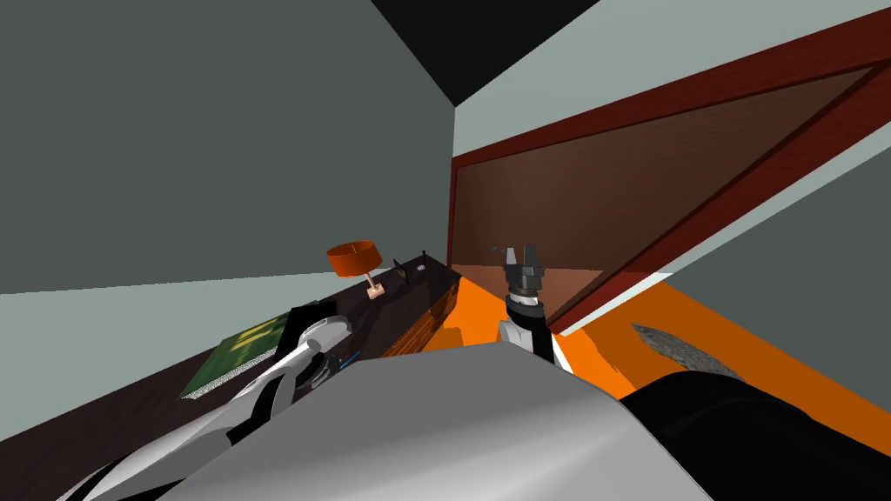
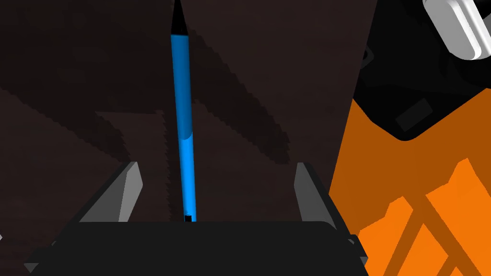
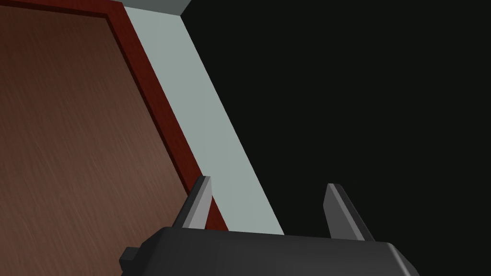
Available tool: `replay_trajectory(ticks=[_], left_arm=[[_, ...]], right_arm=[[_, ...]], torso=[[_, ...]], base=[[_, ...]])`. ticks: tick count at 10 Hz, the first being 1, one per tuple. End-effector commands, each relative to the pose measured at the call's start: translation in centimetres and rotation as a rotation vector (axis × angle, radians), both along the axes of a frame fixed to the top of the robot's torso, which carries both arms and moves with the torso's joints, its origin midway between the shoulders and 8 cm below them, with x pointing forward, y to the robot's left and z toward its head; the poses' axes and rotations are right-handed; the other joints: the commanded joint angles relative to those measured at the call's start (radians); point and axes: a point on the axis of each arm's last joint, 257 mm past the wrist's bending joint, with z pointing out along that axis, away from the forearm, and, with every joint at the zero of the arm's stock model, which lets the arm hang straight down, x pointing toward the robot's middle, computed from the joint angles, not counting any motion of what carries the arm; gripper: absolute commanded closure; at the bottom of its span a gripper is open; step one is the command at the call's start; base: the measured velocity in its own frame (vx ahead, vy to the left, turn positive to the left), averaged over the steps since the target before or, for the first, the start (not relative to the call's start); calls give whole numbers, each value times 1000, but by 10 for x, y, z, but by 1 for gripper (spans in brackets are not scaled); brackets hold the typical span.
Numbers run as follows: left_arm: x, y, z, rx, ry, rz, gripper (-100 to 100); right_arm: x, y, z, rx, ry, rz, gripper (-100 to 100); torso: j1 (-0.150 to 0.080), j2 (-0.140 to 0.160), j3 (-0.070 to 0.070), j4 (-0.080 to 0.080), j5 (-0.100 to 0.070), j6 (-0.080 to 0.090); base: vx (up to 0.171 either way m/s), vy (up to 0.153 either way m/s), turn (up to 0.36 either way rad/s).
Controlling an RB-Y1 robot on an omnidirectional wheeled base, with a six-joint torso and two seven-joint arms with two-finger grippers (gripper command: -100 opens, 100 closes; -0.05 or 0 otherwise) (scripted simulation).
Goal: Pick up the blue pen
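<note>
The blue pen (image 2: 184,120) with a black tip lies flat on the dark desk top (image 2: 72,96). My left gripper (image 2: 216,165) is open just above it. The pen runs lengthwise between the two fingers, nearer one finger (image 2: 128,189) than the other, and touches neither. In the head view the pen (image 1: 350,358) shows as a short blue streak beside my left hand, near the desk's front edge. My right gripper (image 1: 519,257) is raised off to the right, away from the desk, open with nothing in it (image 3: 268,184).
On the desk stand an orange lamp (image 1: 355,258) and small dark items further back, and a green book (image 1: 239,348) lies by my left forearm. The desk's edge passes close to my left gripper's inner finger, with orange floor (image 2: 407,191) below. A brown door (image 1: 609,217) faces me.
</note>
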Motion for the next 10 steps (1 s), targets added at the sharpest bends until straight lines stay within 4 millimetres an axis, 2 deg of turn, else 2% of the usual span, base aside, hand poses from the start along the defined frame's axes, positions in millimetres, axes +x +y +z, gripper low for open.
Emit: replay_trajectory(ticks=[1,4,6,10], left_arm=[[0,0,0,0,0,0,-100],[-9,1,-6,11,2,82,-100],[-9,1,-6,7,5,131,-100],[-19,1,-11,14,5,224,-100]], right_arm=[[0,0,0,0,0,0,0],[0,0,0,0,0,0,0],[0,0,0,0,0,0,0],[0,0,0,0,0,0,0]], torso=[[0,0,0,0,0,0],[6,5,3,1,1,0],[7,9,5,2,2,0],[6,1,1,1,2,1]], base=[[0,0,0],[-106,104,-369],[-97,73,-115],[-77,54,-257]])
